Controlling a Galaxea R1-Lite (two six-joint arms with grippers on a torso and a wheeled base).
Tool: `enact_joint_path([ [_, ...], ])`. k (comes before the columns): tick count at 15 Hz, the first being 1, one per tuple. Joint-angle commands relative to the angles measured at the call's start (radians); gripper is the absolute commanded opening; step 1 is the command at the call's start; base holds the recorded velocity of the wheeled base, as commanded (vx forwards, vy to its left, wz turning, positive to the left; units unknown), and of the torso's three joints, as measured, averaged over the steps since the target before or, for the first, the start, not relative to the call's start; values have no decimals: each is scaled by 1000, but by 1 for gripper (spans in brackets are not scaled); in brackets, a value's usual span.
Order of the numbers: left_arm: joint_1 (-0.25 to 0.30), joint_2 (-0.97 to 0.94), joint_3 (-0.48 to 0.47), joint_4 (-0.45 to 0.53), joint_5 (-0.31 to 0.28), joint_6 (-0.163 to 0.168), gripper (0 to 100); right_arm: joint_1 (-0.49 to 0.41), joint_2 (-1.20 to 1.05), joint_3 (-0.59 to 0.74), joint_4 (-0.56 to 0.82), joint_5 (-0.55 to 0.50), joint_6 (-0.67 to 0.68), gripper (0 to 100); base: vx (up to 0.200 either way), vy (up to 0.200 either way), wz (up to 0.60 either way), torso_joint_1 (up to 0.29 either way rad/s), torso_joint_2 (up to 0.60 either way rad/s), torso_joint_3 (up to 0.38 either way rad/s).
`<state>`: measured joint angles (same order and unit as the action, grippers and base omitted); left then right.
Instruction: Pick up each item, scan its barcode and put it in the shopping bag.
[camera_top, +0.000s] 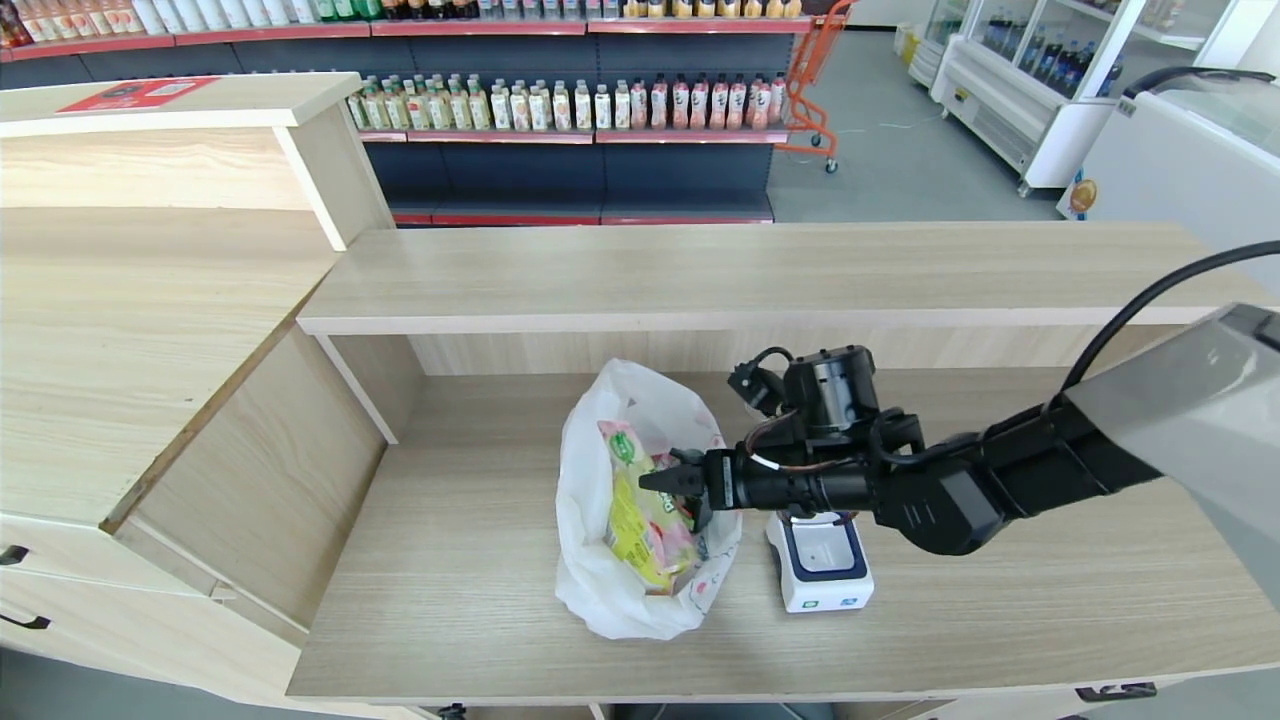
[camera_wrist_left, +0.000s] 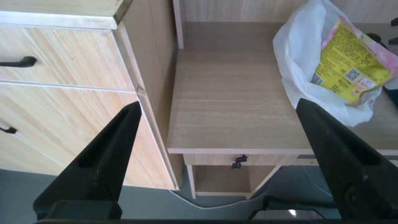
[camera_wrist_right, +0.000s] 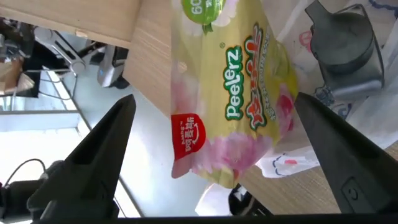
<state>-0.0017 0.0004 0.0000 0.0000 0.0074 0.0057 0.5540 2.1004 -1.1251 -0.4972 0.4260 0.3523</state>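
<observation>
A white shopping bag (camera_top: 600, 590) lies open on the lower counter (camera_top: 1000, 620). Inside it rests a yellow and pink snack packet (camera_top: 640, 525), with another packet's green-marked top (camera_top: 622, 445) behind it. My right gripper (camera_top: 668, 480) hovers over the bag's mouth, open, just above the packets. In the right wrist view the snack packet (camera_wrist_right: 249, 99) lies between and beyond the spread fingers (camera_wrist_right: 106, 155) of the right gripper (camera_wrist_right: 216, 102). My left gripper (camera_wrist_left: 217, 107) is open and empty, high above the counter's front left corner, with the bag (camera_wrist_left: 298, 56) and packet (camera_wrist_left: 351, 62) beyond it.
A white and blue barcode scanner (camera_top: 820, 565) stands on the counter just right of the bag, under my right arm. A raised wooden ledge (camera_top: 750, 270) runs along the back. A tall cabinet with drawers (camera_wrist_left: 56, 93) borders the left side.
</observation>
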Motion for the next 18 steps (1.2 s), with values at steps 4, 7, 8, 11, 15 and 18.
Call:
enact_joint_path([
  [4, 2, 0, 0, 0, 0, 0, 100, -36, -154, 74, 5, 0, 131, 100, 0, 0, 0, 0, 0, 0],
  [7, 2, 0, 0, 0, 0, 0, 100, -72, -306, 168, 3, 0, 191, 100, 0, 0, 0, 0, 0, 0],
  [8, 2, 0, 0, 0, 0, 0, 100, -85, -376, 206, 5, -4, 191, 100, 0, 0, 0, 0, 0, 0],
  [11, 0, 0, 0, 0, 0, 0, 100, -160, -674, 383, 36, -10, 108, 100, 0, 0, 0, 0, 0, 0],
  [15, 2, 0, 0, 0, 0, 0, 100, -370, -999, 633, 134, -156, -176, 100, 0, 0, 0, 0, 0, 0],
  [18, 0, 0, 0, 0, 0, 0, 100, -483, -1315, 900, 172, -316, -220, 100, 0, 0, 0, 0, 0, 0],
])
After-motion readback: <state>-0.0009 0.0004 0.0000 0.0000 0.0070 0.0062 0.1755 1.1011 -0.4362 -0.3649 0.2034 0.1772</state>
